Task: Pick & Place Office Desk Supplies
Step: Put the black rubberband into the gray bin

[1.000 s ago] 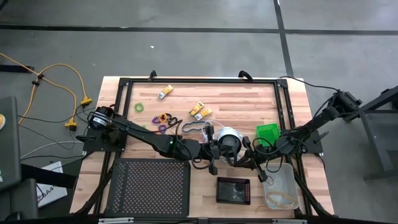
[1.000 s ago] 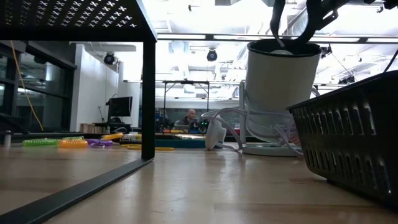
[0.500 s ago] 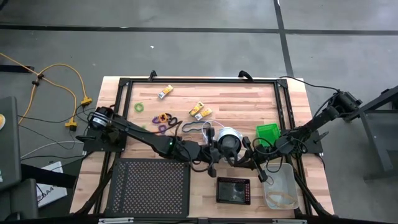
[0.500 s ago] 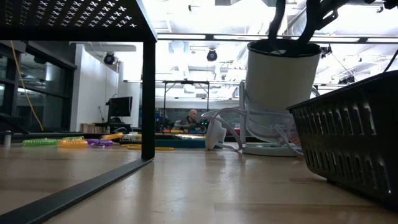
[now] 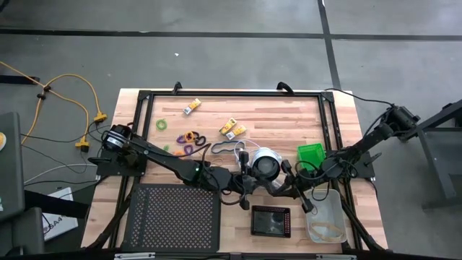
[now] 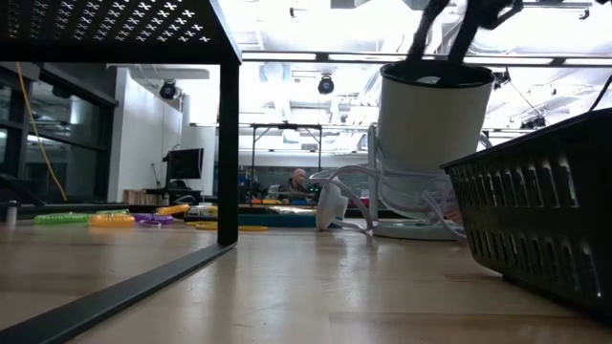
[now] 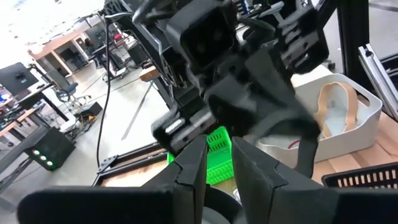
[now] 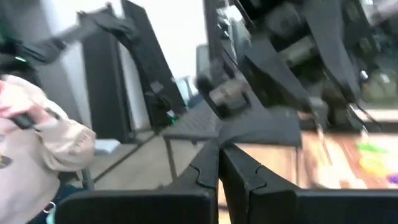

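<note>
I am easing the left gripper open by a narrow gap above the round white unit; the right gripper beside it is pinched shut, empty. The loops and yellow packs are lying far-left, unsorted.

Robotics lab: workbenches, monitors, concrete floor

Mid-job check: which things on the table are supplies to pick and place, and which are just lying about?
Job items:
yellow-and-white packs
single pack
green loop
purple loops
orange-brown loop

Just lying about:
round white-and-black object
green tray
clear tray
black mesh tray
</note>
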`<state>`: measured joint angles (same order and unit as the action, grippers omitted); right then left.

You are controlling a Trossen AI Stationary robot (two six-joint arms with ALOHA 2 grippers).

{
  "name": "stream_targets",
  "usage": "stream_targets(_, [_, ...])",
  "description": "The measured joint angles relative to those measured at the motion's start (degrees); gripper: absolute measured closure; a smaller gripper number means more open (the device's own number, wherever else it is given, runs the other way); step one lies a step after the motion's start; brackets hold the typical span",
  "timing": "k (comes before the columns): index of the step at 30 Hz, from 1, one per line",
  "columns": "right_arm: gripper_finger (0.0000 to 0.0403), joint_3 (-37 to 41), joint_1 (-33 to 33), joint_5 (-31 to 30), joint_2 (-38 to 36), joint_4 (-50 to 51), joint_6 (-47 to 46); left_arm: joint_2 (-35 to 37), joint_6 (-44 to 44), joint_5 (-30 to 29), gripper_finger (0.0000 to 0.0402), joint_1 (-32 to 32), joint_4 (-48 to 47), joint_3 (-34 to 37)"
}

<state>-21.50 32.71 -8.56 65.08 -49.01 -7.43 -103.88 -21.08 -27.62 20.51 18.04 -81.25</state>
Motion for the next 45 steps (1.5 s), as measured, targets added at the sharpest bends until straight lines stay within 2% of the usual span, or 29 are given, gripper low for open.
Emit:
stream_targets(9, [0.0401, 0.0, 5.2, 2.9, -1.0, -9.2, 5.2, 0.0, 0.0, -0.1, 0.0332, 0.0, 0.0, 0.0])
stream_targets(25, [0.0401, 0.0, 18.7, 2.6, -5.0, -6.8, 4.1, 0.0, 0.1, -0.1, 0.0332, 0.0, 0.0, 0.0])
stream_targets(31, [0.0401, 0.0, 23.6, 2.5, -5.0, -1.3, -0.8, 0.0, 0.1, -0.1, 0.0332, 0.0, 0.0, 0.0])
stream_targets(35, [0.0401, 0.0, 25.1, 2.5, -6.5, 6.5, -3.7, 0.0, 0.1, -0.1, 0.0332, 0.0, 0.0, 0.0])
stream_targets(45, [0.0401, 0.0, 25.5, 3.2, -21.7, 31.1, -20.4, 0.0, 0.1, -0.1, 0.0332, 0.0, 0.0, 0.0])
